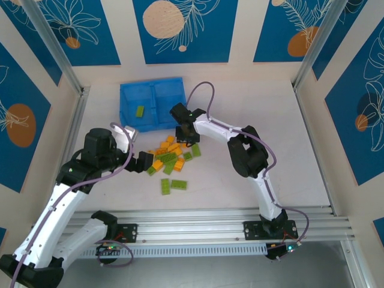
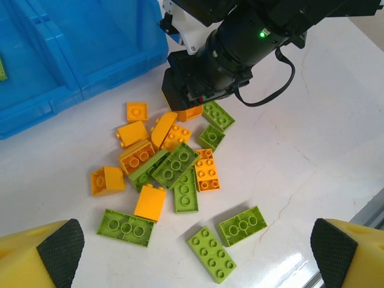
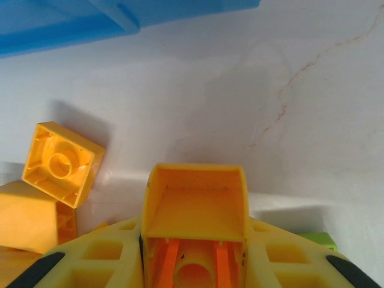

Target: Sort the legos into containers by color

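The blue tray [image 1: 162, 99] sits toward the far edge of the counter [image 1: 270, 120], left of its middle, with its two compartments side by side. One lime green brick [image 1: 140, 111] lies in the left compartment. The right compartment looks bare from the top view.

The rest of the legos [image 1: 168, 157] lie in a loose pile near the middle of the counter, just on the near side of the tray, lime green and orange-yellow mixed and partly stacked on one another. Two green bricks [image 1: 171, 185] lie flat a little apart from the pile, closer to the near edge.

The right gripper [image 1: 183, 135] is down at the far end of the pile, close to the tray's near wall. Its jaws are narrowed onto an orange-yellow brick [image 3: 195, 204] that is pinched between its fingers [image 3: 90, 258]. Whether that brick is clear of the counter, I cannot tell.

The left gripper [image 1: 146, 162] hangs at the left side of the pile, jaws spread wide and holding nothing. Its pads [image 2: 60, 249] stand well apart high above the counter.
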{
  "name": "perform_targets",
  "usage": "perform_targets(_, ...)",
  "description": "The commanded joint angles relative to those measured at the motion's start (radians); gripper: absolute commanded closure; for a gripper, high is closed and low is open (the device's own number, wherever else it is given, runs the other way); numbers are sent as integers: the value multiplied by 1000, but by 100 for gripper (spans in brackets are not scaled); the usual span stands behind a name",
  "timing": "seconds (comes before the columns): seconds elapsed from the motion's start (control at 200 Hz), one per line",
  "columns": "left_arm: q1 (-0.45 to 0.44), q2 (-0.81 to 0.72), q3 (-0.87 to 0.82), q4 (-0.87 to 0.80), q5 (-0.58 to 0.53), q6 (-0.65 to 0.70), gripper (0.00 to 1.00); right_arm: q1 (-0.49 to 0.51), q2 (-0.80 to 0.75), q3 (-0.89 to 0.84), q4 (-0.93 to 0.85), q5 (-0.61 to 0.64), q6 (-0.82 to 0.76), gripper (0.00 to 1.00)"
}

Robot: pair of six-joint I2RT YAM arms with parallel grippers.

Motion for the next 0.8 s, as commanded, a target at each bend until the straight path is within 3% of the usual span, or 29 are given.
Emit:
perform_targets(0.0, -5, -16, -1, -6, 6, -16, 0, 1, -75, 32, -39, 21, 4, 68)
perform_targets(0.19, -6, -52, -19, 47, -44, -94, 0, 21, -230, 59, -4, 95, -94, 68)
perform_targets(0.355, -5, -36, -27, 61, -217, -240, 0, 31, -248, 162, 62, 119, -211, 67)
perform_targets(0.5, -6, -9, -36, 55, -305, -335, 0, 18, -109, 371, 66, 133, -309, 67)
perform_targets(0.665, -5, 6, -47, 45, -325, -415, 0, 8, 130, 667, 34, 162, -417, 66)
perform_targets(0.795, -5, 1, -59, 20, -329, -452, 0, -1, 274, 798, 37, 193, -432, 66)
